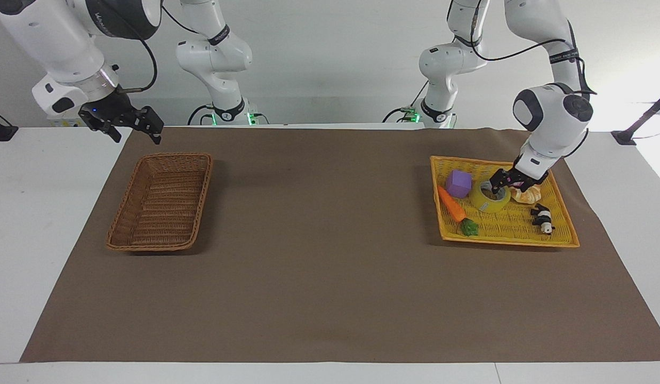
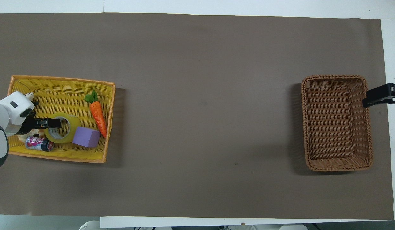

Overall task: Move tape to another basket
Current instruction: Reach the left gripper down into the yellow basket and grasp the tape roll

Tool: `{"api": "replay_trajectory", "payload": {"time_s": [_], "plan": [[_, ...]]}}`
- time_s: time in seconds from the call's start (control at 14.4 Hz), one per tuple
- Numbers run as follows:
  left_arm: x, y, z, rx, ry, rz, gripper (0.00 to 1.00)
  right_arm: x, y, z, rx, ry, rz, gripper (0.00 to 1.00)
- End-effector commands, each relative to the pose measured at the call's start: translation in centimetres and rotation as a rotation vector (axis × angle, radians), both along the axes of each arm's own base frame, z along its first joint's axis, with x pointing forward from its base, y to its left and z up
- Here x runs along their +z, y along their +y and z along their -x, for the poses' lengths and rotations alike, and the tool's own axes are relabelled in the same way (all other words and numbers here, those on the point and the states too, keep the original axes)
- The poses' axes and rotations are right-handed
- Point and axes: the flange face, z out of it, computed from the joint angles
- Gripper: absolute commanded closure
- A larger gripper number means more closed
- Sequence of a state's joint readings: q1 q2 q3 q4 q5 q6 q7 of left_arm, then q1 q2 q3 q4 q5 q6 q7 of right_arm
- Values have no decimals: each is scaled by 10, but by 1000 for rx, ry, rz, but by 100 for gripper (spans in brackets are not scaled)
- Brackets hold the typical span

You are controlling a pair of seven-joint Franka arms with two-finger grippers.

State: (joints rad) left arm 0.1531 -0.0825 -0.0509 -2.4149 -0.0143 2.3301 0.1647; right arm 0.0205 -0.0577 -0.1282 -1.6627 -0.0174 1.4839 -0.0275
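**Nothing moved yet: tape sits in the yellow tray, left gripper closing in**

Two robot arms work at a table covered with a brown mat (image 1: pixel 330 277). At the left arm's end of the table lies a flat yellow tray (image 1: pixel 562 234). In it sits the tape (image 1: pixel 490 198), a wide yellow roll lying flat with its hole facing up. Just beside the tape are a purple cube (image 1: pixel 458 183), a toy carrot (image 1: pixel 451 205), a croissant (image 1: pixel 527 195), a small can (image 2: pixel 38 143) and a panda figure (image 1: pixel 543 218).

The left gripper (image 1: pixel 505 182) is low over the tray, at the rim of the tape on the side toward the croissant. Its fingers are spread apart and grasp nothing; whether a fingertip touches the roll cannot be told.

At the right arm's end of the table stands the brown wicker basket (image 1: pixel 119 226), with nothing in it. The right gripper (image 1: pixel 128 125) waits in the air near the basket's outer long side, fingers apart, holding nothing.

By my judgement the task is at its start. Gripping the tape, lifting it, carrying it across the mat and setting it in the basket all remain to be done.
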Motion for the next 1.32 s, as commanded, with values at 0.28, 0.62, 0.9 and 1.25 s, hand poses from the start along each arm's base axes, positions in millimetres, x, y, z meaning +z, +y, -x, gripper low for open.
{"api": "replay_trajectory", "payload": {"time_s": [0.28,0.62,0.9,1.25], "plan": [[-8,-5,0,-30,-19,-6,29,0,0,7,2,-1,-2,1],[-8,-2,0,-39,-22,-6,32,0,0,7,2,-1,-2,1],[-21,-5,1,-42,8,-2,32,1,0,7,2,-3,-1,1],[-24,-6,6,-48,15,-1,32,1,0,7,2,-3,-1,1]]}}
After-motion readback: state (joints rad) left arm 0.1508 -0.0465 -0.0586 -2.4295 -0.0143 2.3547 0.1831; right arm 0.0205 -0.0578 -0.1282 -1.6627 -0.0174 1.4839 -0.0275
